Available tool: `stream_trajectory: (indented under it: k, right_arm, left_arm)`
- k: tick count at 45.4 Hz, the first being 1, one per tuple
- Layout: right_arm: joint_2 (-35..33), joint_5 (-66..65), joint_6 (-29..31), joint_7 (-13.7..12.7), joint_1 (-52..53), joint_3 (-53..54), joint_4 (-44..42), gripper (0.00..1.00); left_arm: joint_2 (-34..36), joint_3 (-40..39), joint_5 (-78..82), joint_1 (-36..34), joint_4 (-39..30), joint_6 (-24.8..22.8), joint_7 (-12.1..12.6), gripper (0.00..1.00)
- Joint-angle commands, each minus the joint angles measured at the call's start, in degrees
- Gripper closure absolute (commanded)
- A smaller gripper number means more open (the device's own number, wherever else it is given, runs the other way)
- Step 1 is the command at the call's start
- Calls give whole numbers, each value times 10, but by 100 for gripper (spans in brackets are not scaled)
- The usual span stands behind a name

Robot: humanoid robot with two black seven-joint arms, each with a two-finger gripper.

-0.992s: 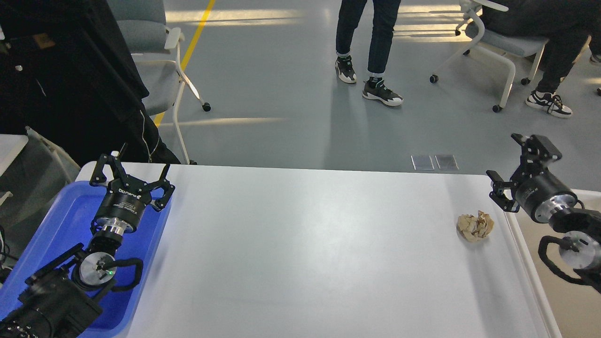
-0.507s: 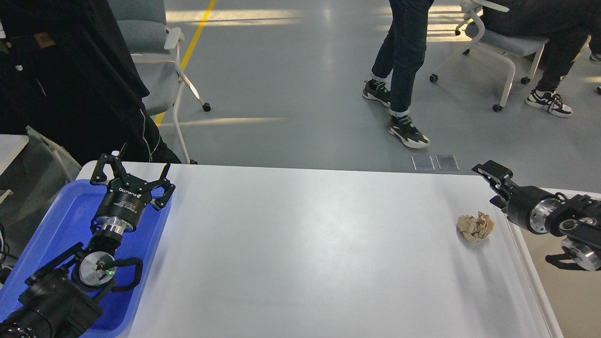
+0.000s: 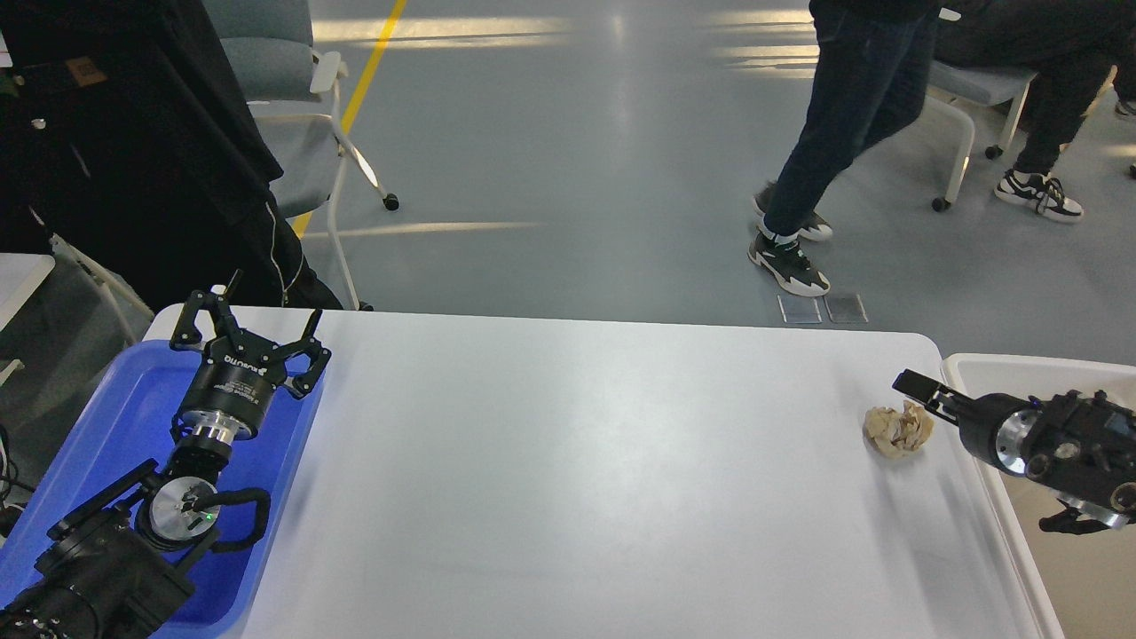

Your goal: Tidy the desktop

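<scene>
The tabletop (image 3: pixel 577 479), seen from the head view, is a broad glossy white slab with rounded corners, and the one stray thing on it is a crumpled paper ball (image 3: pixel 899 429) lying near its right edge. That ball looks light, soft and springy, so I judge it will squash rather than slip, and a pinch across its widest middle should hold it; too light a squeeze might let it roll on the smooth surface. The right end effector (image 3: pixel 923 396) is still well above the table, up over the ball's right side, pointing at it end-on, and I cannot tell whether its fingers are apart or together. A cream bin (image 3: pixel 1003 368) stands right against the tabletop's right edge, so the carry would be short. The left end effector (image 3: pixel 249 335) hangs above the blue tray (image 3: pixel 98 426) at the left edge, fingers spread and holding nothing. The whole middle of the tabletop is open room, well apart from either arm.
</scene>
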Motion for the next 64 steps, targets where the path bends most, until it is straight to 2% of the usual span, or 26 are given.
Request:
stream_trajectory:
  k: [1,12,22,43,51,59,64]
  right_arm:
    - [76,-4,-2,2,-3,-31,-89,0]
    - [121,-4,-2,1,-23,-33,-132,0]
    - [162,-4,1,10,-50,-39,-208,0]
    - [212,-4,-3,12,-76,-39,-279,3]
    - [239,-5,-2,16,-90,-41,-324,29]
    - [244,-6,-2,15,-100,-41,-330,63]
    - [244,-6,-2,16,-106,-42,-330,91]
  left_arm:
    - [0,0,0,0,0,0,0,0]
    - [0,0,0,-1,0,0,0,0]
    - [0,0,0,-1,0,0,0,0]
    - [0,0,0,0,0,0,0,0]
    - [0,0,0,-1,0,0,0,0]
    - [0,0,0,-1,0,0,0,0]
    - [0,0,0,-1,0,0,0,0]
